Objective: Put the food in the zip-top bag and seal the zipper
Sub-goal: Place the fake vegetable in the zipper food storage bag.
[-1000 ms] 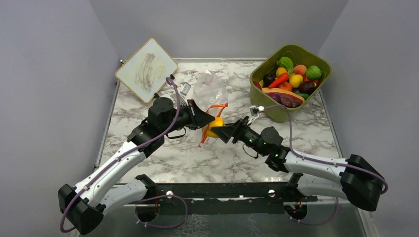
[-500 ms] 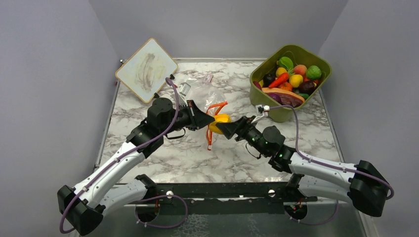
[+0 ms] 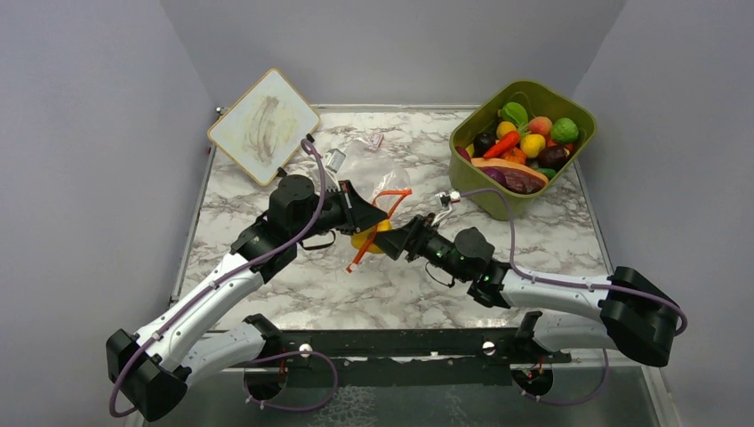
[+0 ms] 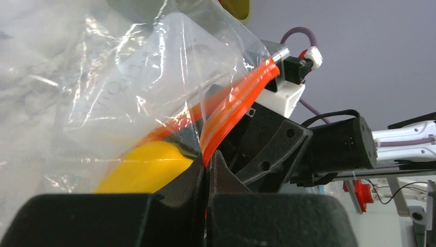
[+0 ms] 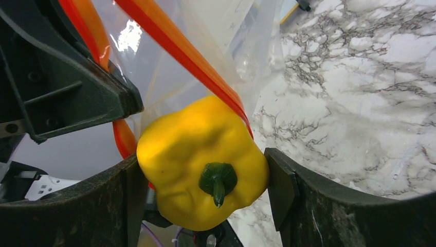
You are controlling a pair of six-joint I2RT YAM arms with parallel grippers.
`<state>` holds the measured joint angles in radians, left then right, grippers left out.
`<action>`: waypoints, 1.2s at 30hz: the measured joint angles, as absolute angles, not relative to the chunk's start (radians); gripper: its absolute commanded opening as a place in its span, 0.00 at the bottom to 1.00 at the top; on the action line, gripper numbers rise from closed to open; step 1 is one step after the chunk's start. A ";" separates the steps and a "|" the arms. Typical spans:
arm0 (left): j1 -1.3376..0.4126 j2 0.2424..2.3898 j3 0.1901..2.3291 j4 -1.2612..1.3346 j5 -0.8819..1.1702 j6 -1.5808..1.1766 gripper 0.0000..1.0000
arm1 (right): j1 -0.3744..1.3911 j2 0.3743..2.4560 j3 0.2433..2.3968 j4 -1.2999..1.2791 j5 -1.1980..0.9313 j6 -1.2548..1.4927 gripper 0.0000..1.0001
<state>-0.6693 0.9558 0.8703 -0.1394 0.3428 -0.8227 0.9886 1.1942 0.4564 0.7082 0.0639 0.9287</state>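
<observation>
The clear zip-top bag (image 3: 369, 165) lies at the table's middle, its mouth lifted toward me. My left gripper (image 3: 366, 216) is shut on the bag's orange-red zipper strip (image 3: 384, 197) and holds that edge up; in the left wrist view the strip (image 4: 236, 108) runs up out of the closed gripper (image 4: 208, 164). My right gripper (image 3: 397, 240) holds a yellow toy pepper (image 3: 367, 238) right at the bag's mouth. In the right wrist view the pepper (image 5: 203, 162) sits in the gripper (image 5: 203, 172), stem toward the camera, against the strip (image 5: 180, 49). It shows through the bag's plastic (image 4: 144, 167).
An olive-green tub (image 3: 578, 111) at the back right holds several toy fruits and vegetables (image 3: 532, 142). A square pale board (image 3: 263, 114) leans at the back left. The two grippers are nearly touching over the marble table (image 3: 427, 285).
My right gripper has moved left with the yellow pepper, up to the bag's mouth by my left gripper. The loose end of the zipper strip has swung lower and to the left.
</observation>
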 measured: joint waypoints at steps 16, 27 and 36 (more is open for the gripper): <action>-0.670 0.932 0.870 -0.087 0.356 -0.907 0.00 | 1.093 1.118 0.517 0.582 0.486 0.894 0.19; -0.669 0.933 0.851 -0.075 0.355 -0.905 0.00 | 1.090 1.250 0.470 0.830 0.341 0.894 0.33; -0.669 0.909 0.848 -0.078 0.334 -0.931 0.00 | 1.092 1.195 0.576 0.548 0.332 0.899 0.63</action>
